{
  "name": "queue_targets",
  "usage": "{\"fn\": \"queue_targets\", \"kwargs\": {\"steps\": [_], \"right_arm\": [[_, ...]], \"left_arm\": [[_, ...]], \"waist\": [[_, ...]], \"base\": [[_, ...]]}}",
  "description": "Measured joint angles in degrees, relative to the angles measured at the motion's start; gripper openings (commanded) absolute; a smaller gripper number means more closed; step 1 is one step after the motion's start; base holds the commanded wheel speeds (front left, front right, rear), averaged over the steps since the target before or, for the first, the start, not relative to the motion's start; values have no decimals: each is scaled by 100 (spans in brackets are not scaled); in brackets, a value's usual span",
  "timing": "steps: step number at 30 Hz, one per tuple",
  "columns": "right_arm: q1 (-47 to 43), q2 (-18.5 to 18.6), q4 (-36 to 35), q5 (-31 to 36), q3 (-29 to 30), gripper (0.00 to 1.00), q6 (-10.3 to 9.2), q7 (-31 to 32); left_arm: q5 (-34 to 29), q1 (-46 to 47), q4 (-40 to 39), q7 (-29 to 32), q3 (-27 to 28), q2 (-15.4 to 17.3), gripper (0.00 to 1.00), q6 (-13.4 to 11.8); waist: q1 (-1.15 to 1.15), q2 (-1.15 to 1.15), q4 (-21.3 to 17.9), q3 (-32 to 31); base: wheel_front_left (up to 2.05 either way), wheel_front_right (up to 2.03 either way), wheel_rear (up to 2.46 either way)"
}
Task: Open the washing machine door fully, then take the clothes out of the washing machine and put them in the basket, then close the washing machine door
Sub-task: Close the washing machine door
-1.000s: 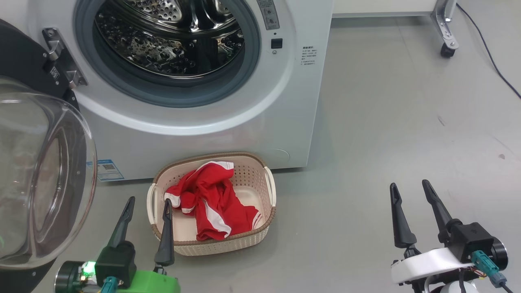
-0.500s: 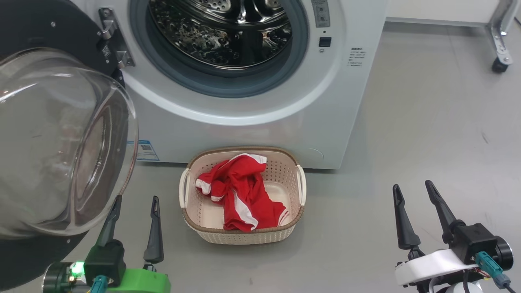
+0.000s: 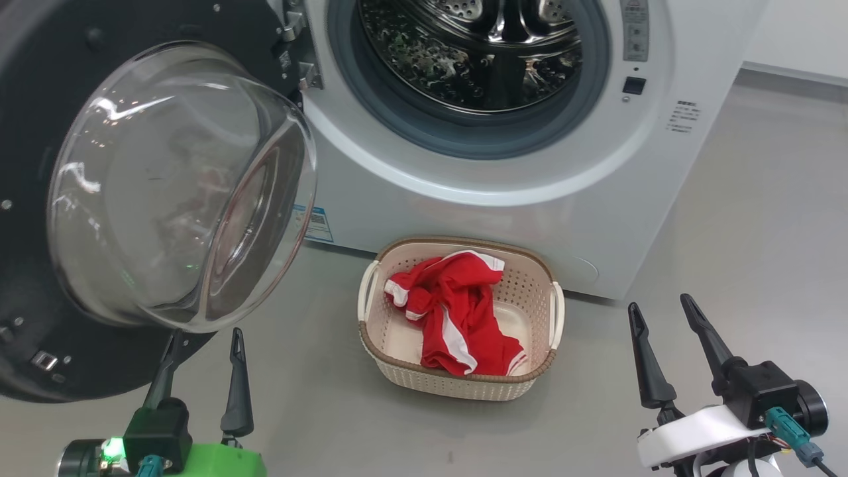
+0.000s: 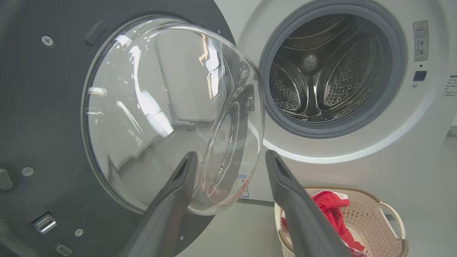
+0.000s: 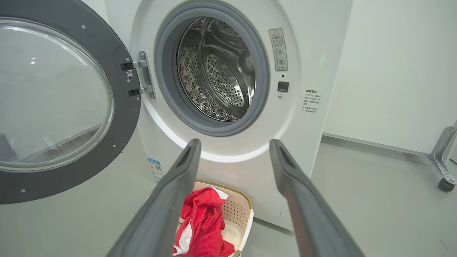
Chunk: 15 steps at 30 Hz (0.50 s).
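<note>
My left gripper [image 3: 207,331] spread, empty, beside washing machine door [image 3: 40,132] | my right gripper [image 3: 659,301] spread, empty | door likely heavy, rigid, glass bowl [image 3: 165,185] slick | I'd push black rim [image 3: 26,298] at left, far from hinge [image 5: 142,80]

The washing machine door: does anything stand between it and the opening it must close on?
Nothing visible does. The washing machine door stands open; the gasket and drum show no cloth, and the clothes lie in the basket, on the floor below.
</note>
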State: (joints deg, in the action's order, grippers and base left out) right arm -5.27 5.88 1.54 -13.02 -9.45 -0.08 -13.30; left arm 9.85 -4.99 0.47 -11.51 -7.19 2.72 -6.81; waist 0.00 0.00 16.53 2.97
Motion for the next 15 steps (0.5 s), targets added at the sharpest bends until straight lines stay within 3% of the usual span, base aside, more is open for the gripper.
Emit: {"fn": "queue_targets", "kwargs": {"steps": [15], "right_arm": [[-108,-33,-82,2,-136,100,-1,146]], "left_arm": [[218,-97,47,0,70,0,100,0]], "waist": [[0,0,862,-100]], "base": [[0,0,0]]}}
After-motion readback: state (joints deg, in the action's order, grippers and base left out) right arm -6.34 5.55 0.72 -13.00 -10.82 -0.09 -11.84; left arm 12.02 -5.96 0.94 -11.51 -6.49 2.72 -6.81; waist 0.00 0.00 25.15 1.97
